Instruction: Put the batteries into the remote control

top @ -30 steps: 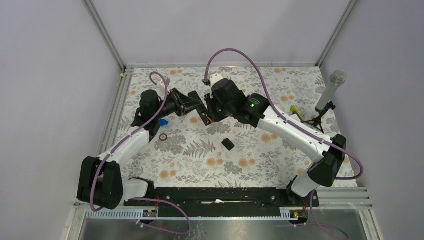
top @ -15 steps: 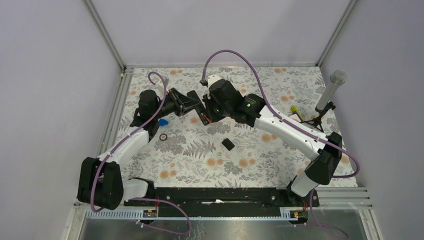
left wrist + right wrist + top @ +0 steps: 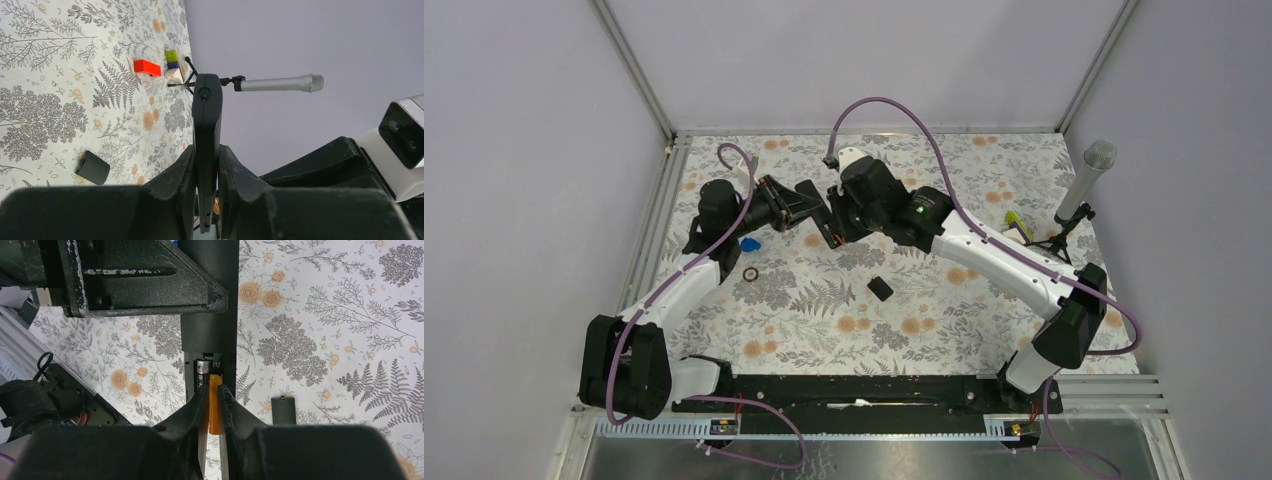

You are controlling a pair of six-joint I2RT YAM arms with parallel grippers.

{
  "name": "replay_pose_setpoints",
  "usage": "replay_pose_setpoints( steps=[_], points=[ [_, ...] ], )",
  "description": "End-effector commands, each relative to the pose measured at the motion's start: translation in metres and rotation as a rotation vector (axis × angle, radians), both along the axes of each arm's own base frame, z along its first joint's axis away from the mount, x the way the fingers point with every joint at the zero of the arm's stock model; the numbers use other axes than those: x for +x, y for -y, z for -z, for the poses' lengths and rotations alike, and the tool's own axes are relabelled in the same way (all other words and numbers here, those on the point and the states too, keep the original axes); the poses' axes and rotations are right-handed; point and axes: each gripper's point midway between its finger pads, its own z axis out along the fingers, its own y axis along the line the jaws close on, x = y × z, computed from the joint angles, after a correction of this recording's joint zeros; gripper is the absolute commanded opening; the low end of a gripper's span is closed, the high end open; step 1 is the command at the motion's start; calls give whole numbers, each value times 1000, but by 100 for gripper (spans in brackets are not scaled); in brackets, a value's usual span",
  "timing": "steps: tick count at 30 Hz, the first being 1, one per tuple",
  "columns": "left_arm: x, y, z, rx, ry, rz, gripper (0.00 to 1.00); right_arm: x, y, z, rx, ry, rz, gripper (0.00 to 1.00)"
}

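My left gripper [image 3: 812, 206] is shut on the slim black remote control [image 3: 207, 125] and holds it above the mat, edge-on in the left wrist view. In the right wrist view the remote [image 3: 209, 330] shows its open battery bay, with one silver-tipped battery [image 3: 202, 366] lying inside. My right gripper [image 3: 214, 390] is shut on an orange battery [image 3: 215, 407], whose tip is at the bay beside the first one. The black back cover [image 3: 880, 289] lies on the mat, also in the right wrist view [image 3: 283, 411].
A grey-headed microphone [image 3: 1084, 185] stands on its stand at the right edge. A red block [image 3: 147, 66] and small coloured blocks [image 3: 172, 57] lie near it. A blue piece [image 3: 750, 243] and a small ring [image 3: 751, 274] lie by the left arm.
My right gripper has shifted slightly left, closer to the left gripper and the remote. The left arm has barely moved.
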Motion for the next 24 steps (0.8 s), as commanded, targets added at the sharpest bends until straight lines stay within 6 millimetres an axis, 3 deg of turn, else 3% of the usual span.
replay_pose_setpoints(
  steps=[1,4,11,14,24],
  points=[
    [-2,-2,-28,-43,104,18,0,3,-2,-40,109,61,36,21],
    [0,-5,-26,-45,99,12,0,5,5,-53,153,76,73,26],
    [3,-9,-32,-68,106,10,0,7,28,-59,300,64,201,57],
    [2,-10,-37,-94,102,15,0,-1,27,-63,455,18,216,69],
    [-4,-9,-58,-227,90,33,0,-19,12,-75,837,-128,237,80]
  ],
)
